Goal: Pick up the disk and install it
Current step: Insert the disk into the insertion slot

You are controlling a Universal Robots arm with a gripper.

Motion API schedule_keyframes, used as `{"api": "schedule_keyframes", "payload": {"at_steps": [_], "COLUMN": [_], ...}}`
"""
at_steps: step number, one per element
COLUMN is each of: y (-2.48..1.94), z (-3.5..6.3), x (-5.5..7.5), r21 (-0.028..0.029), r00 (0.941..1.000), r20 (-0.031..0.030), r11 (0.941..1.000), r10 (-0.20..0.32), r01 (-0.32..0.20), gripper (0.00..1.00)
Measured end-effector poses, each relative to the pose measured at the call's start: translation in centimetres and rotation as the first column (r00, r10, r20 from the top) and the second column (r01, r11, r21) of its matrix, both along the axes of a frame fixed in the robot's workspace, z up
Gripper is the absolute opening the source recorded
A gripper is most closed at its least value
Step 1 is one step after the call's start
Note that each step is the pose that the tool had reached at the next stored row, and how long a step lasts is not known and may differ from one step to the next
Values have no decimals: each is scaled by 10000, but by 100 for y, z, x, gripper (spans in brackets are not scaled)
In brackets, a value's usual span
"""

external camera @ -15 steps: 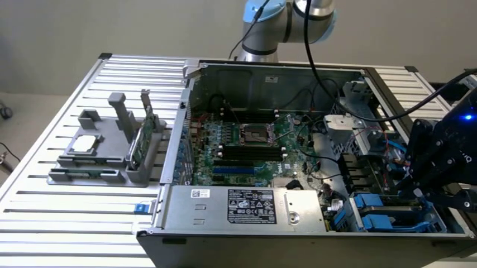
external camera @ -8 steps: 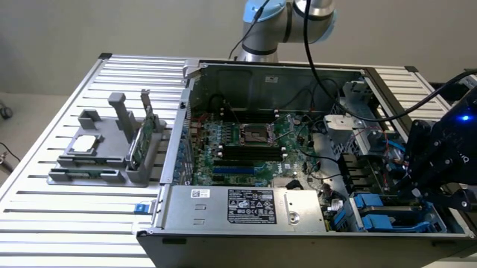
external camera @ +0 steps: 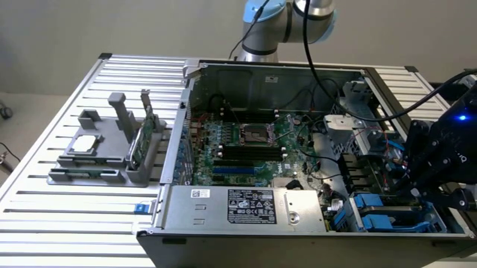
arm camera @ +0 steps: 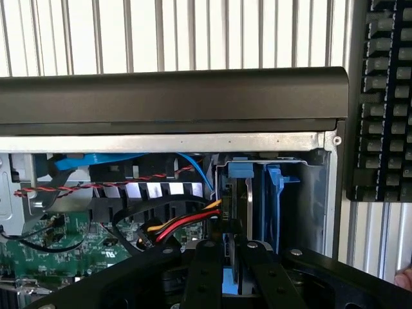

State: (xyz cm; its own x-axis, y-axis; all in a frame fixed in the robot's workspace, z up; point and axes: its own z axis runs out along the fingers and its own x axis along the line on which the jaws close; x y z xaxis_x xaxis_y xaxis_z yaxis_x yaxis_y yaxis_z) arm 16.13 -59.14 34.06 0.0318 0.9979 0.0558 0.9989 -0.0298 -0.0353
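Note:
The disk (arm camera: 252,199) stands on edge in the drive bay at the case's corner, with its grey metal side and blue carrier frame showing. My gripper (arm camera: 226,250) reaches down onto it, and its black fingers (arm camera: 203,270) are shut on the disk's near edge, with blue plastic between them. In the exterior view the black gripper (external camera: 432,187) hangs over the drive bay (external camera: 376,215) at the case's front corner on that view's right, where blue carriers show.
The open computer case (external camera: 246,206) lies on a slatted metal table (external camera: 67,223). Red, yellow and black cables (arm camera: 183,222) run right beside the bay. A grey fixture (external camera: 100,156) holds a small chip and a green card. A keyboard (arm camera: 386,96) lies past the case, and a fingertip (arm camera: 405,278) shows nearby.

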Motion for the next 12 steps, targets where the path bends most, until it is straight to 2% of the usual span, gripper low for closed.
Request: {"api": "schedule_keyframes", "payload": {"at_steps": [5,12], "y": [1,1], "z": [-7,-8], "x": [0,1], "r21": [-38,-40], "r00": [10000,10000], "r20": [1,15], "r11": [10000,10000], "r10": [0,2], "r01": [0,-2], "gripper": [17,17]}}
